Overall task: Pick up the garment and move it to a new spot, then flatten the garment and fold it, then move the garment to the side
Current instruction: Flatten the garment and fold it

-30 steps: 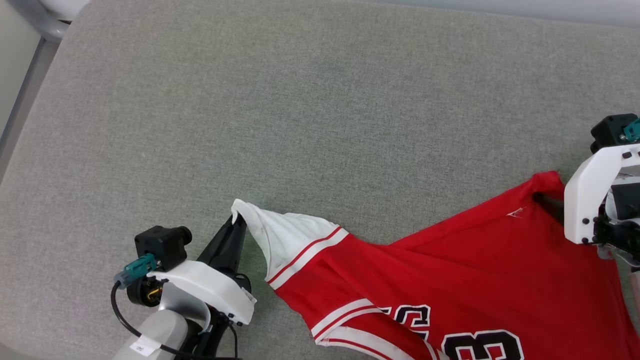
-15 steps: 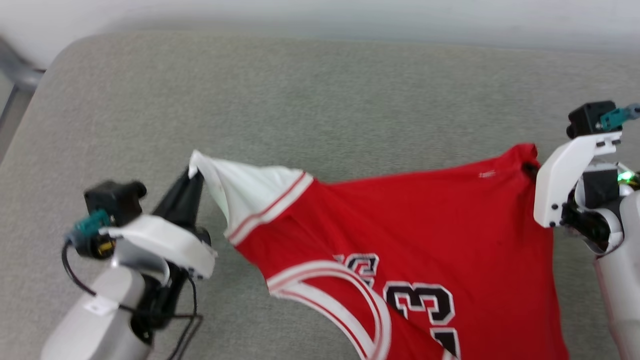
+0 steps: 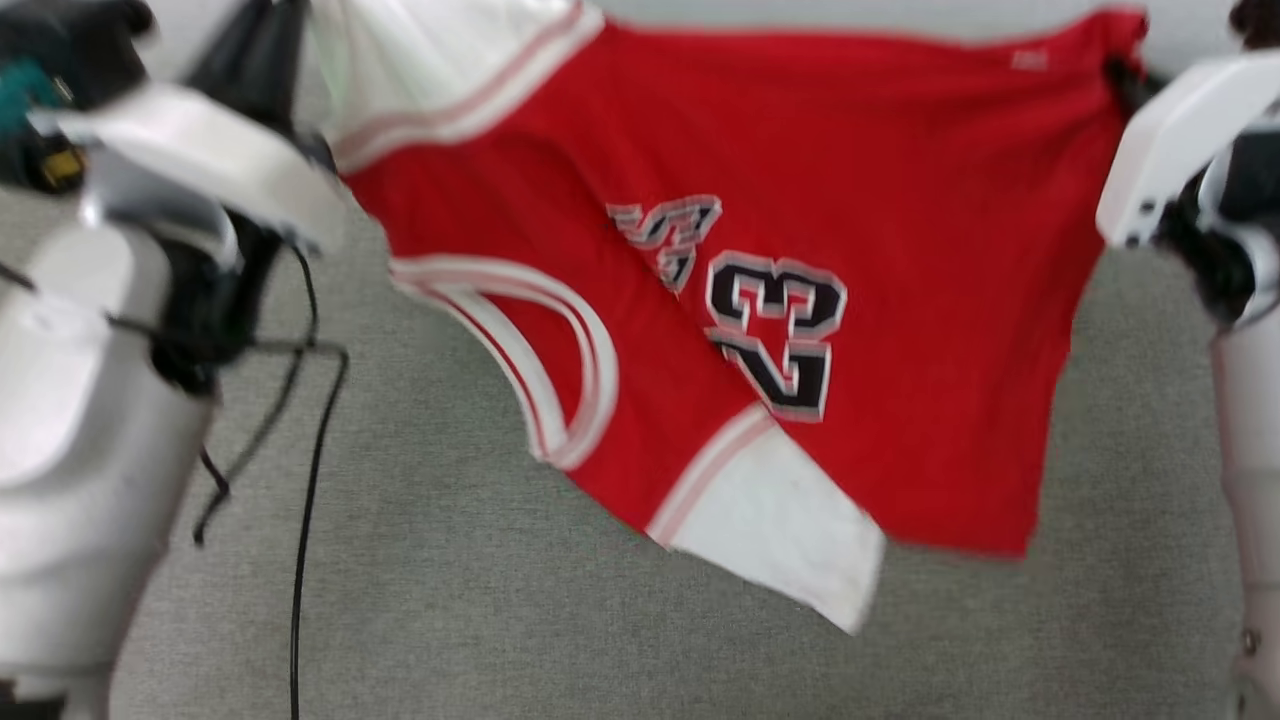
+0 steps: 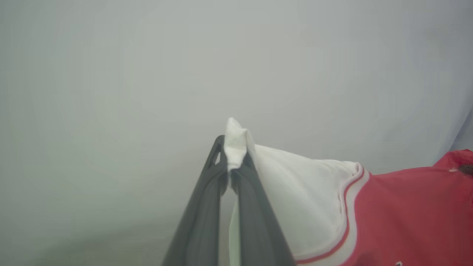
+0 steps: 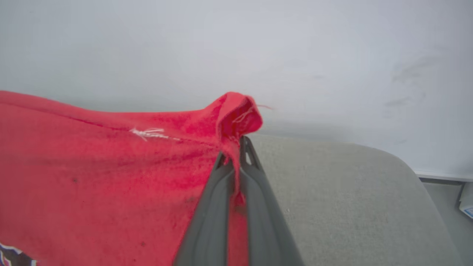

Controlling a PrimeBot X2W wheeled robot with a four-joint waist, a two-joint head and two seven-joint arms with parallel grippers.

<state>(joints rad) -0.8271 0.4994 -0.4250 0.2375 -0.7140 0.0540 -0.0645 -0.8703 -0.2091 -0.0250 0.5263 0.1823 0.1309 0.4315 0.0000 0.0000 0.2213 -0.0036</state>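
Observation:
The garment, a red jersey with black white-outlined numerals, hangs in the air, stretched between both arms above the grey surface. My left gripper is shut on the tip of its white sleeve, at the head view's upper left. At the upper right, my right gripper is shut on a red corner of the cloth. The other white sleeve dangles at the garment's lower edge. The head view is blurred.
A grey fabric-covered surface lies below the hanging cloth, with its rounded corner in the right wrist view. A pale wall stands behind it. Black cables hang from my left arm.
Both grippers have lifted the garment off the grey surface, and it now hangs spread between them. The head view has shifted, so the arms look higher and closer.

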